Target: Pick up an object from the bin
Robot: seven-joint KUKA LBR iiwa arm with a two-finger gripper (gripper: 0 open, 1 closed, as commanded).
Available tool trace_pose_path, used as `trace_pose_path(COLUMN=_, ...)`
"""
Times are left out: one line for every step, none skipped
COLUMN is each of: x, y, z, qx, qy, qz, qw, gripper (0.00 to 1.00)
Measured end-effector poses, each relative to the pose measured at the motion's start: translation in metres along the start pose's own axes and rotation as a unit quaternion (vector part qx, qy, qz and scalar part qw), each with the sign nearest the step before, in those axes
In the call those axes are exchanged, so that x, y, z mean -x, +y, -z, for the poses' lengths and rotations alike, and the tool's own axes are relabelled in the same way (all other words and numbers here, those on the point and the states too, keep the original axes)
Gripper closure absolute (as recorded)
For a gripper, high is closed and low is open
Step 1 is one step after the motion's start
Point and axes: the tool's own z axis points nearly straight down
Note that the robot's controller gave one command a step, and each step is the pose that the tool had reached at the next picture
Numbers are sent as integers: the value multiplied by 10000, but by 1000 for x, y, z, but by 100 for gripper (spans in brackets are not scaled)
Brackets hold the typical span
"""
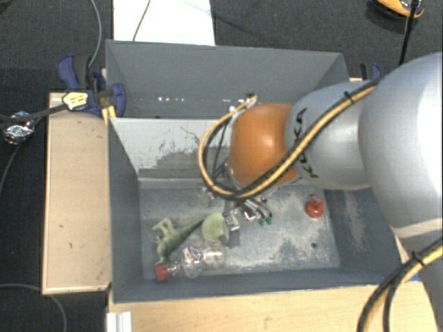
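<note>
My gripper [232,228] hangs below the orange wrist cover, low over the middle of the bin floor. Right at its left side lies a pale green rounded thing [213,227], touching or nearly touching the fingers. A green toy figure with a long body [173,235] stretches from that thing toward the lower left. Below it a clear plastic bottle with a red cap [187,263] lies on its side near the front wall.
A small red round thing [315,208] lies alone on the right part of the floor. The arm and its orange cover hang over the bin's back middle, with cables looping to the left.
</note>
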Motion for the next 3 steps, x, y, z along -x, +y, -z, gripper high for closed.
trace_pose_path(x=2, y=-5, z=-7, qx=-1, qy=12, qz=-2327, qw=9725, gripper=100)
trace_pose_path(x=3, y=-5, z=-7, qx=1, qy=12, qz=-2327, qw=9726, gripper=100)
trace_pose_path(x=2, y=-5, z=-3, qx=-1, qy=16, qz=-2321, qw=9727, gripper=100)
